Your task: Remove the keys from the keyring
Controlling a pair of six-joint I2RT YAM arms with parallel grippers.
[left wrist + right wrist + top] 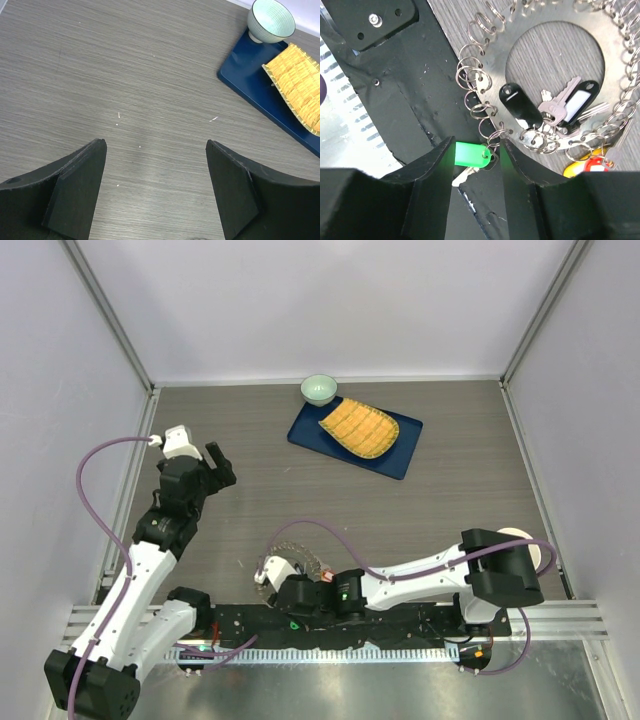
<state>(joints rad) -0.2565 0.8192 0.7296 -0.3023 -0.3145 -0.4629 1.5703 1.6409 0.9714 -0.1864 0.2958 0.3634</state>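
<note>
Grey wood-grain table filled the overhead view, closed in by pale walls. At its far side a small pale green bowl stood at the corner of a dark blue tray, which carried a yellow woven mat. The left gripper hung over bare table at the left, well apart from everything else. The right arm stretched leftward along the near edge, its wrist over the keyring, which lay just beyond the black base strip.

From the left wrist, both fingers stood wide apart with only table grain between them. The bowl, tray and mat sat off at the upper right.

From the right wrist, the keyring showed as a flat metal ring fringed with small split rings. The keys lay bunched in its hollow beside a black tag and a red and yellow one. The right gripper stood about half open, straddling a green key tag that lay on the black strip. Its left finger was at the tag's edge, and a slim gap showed on the other side.
</note>
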